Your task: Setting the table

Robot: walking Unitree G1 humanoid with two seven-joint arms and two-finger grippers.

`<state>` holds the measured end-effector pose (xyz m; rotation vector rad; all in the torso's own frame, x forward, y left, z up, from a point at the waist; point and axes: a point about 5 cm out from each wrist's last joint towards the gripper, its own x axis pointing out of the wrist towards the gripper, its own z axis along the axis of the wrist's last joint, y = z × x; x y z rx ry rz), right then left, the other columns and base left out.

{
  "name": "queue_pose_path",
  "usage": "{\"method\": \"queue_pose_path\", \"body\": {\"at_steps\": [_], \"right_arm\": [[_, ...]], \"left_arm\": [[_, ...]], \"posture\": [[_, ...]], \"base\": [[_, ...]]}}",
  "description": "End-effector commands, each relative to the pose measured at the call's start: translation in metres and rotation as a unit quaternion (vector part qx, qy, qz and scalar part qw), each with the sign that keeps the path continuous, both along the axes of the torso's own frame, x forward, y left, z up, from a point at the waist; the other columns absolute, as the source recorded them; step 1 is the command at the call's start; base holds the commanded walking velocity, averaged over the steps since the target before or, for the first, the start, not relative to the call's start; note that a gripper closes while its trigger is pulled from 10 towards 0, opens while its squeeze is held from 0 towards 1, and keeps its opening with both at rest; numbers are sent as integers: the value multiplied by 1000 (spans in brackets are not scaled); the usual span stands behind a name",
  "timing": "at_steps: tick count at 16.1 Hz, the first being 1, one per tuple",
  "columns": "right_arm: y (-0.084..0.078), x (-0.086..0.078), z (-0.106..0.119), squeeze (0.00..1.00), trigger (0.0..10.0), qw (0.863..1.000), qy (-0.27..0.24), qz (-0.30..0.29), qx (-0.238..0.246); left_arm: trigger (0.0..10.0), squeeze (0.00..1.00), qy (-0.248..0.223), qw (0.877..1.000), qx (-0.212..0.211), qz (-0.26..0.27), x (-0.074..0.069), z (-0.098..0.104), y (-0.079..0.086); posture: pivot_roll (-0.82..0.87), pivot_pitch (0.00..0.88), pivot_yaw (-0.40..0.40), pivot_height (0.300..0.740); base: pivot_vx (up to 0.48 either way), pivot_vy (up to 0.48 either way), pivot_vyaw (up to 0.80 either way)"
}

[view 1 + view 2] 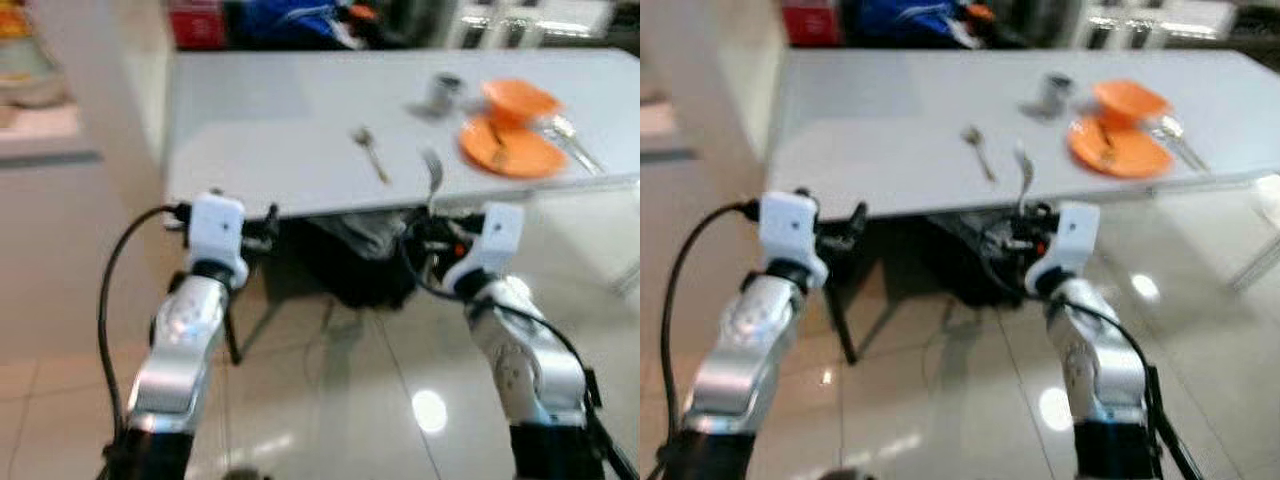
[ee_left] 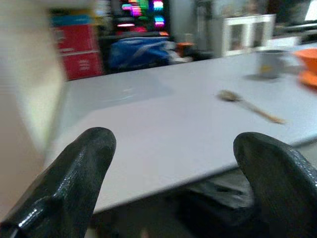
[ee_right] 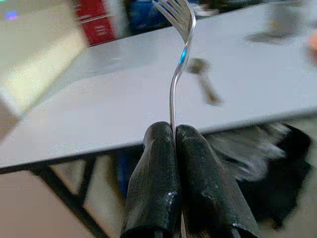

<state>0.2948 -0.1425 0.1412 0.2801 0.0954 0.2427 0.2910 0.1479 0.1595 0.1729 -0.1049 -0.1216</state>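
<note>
- carrying a fork (image 3: pixel 180 44) to the worktop (image 1: pixel 300 130): right gripper (image 3: pixel 187 144) jaws clamped on its handle, tines up, short of the near edge.
- left gripper (image 2: pixel 173 163) jaws wide open, holding nothing.
- next i'd guess: lay it beside the orange plate (image 1: pixel 520 152), past the spoon (image 1: pixel 370 152).

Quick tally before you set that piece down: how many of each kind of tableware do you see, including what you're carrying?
Orange plastic plates: 1
Orange plastic bowls: 1
Small grey cups: 1
Silver metal forks, clamped upright in the right gripper: 1
Gold-handled spoons lying on the white table: 1
Total: 5; the cutlery by the plate is too blurred to count.
</note>
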Motion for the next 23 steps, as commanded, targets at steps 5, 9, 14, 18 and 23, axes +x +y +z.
{"method": "queue_pose_path", "body": {"at_steps": [5,9,14,18,23], "right_arm": [[15,-5,1,0,10000,999,7,30,20],[19,-6,-3,0,10000,999,23,26,37],[17,-7,-6,0,10000,999,39,5,37],[17,-10,-7,0,10000,997,37,-7,68],[12,7,-13,0,10000,990,70,-42,114]], "left_arm": [[10000,0,8,1000,18,10,-8,-2,10],[10000,0,18,1000,22,2,-15,-6,10],[10000,0,22,998,9,-57,-21,-4,0],[10000,0,37,992,19,-121,-31,-7,-10],[10000,0,63,972,10,-227,-52,-12,-36]], "posture": [[73,50,-77,740],[78,58,-83,740],[79,69,-71,740],[69,100,-52,740],[55,133,-64,740]], "base": [[417,0,640],[400,0,0],[298,0,0],[0,0,0],[0,0,0]]}}
